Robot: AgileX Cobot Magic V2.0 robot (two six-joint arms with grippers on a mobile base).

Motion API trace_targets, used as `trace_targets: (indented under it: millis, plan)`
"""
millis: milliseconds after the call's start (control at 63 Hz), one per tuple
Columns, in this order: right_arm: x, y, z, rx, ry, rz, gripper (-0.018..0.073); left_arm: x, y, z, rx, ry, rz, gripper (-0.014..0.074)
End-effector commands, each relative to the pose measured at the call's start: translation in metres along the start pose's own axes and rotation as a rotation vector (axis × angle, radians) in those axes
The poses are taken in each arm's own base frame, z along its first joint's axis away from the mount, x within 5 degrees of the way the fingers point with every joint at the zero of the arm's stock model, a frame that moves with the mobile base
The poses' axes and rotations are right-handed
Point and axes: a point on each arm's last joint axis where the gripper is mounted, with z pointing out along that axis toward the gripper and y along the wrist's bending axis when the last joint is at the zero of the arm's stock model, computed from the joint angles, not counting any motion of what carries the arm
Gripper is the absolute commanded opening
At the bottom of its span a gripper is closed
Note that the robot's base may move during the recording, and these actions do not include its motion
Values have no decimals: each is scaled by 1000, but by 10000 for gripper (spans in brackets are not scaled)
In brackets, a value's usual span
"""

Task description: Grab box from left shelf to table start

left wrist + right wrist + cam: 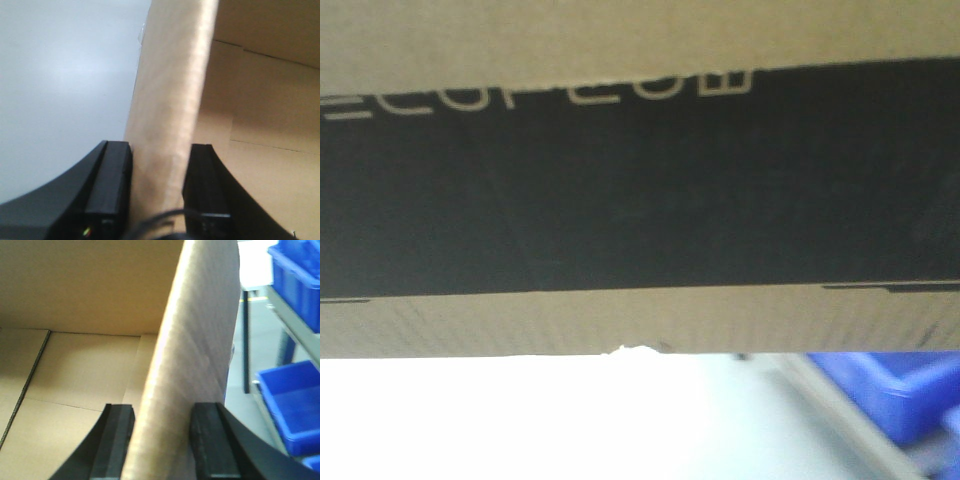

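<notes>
Seeing box [640, 200] crowding the front view, raised close to the lens above a pale surface. Holding it by two opposite upright walls: left hand [160, 150] pinching one wall, right hand [164, 410] pinching the other, with black fingers pressing the cardboard inside and out.

Judging the step as carrying toward the desk. Aiming for level hands travelling at one pace, avoiding any pull apart that might fold or tear the thin walls, and lowering slowly.

Getting the bare interior and bottom flaps from the wrist views only. Getting blue bins [295, 405] on racking mostly from the right wrist view, with just a corner in front. Getting black panel, pale lettering [620, 100] and small nick [630, 350] from the front view only. Failing to pick out left shelf or desk with certainty.
</notes>
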Motion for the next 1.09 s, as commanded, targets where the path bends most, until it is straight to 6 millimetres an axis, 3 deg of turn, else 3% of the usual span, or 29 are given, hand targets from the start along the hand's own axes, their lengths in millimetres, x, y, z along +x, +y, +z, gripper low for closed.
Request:
trace_targets:
  millis: [0,1079]
  plan:
    - [-21,10,-3,-110,-153,85,56,-12,-29,-16,308,-95,-60,-12]
    - [-21,10,-3,-110,-153,85,56,-12,-29,-16,310,-95,-62,-12]
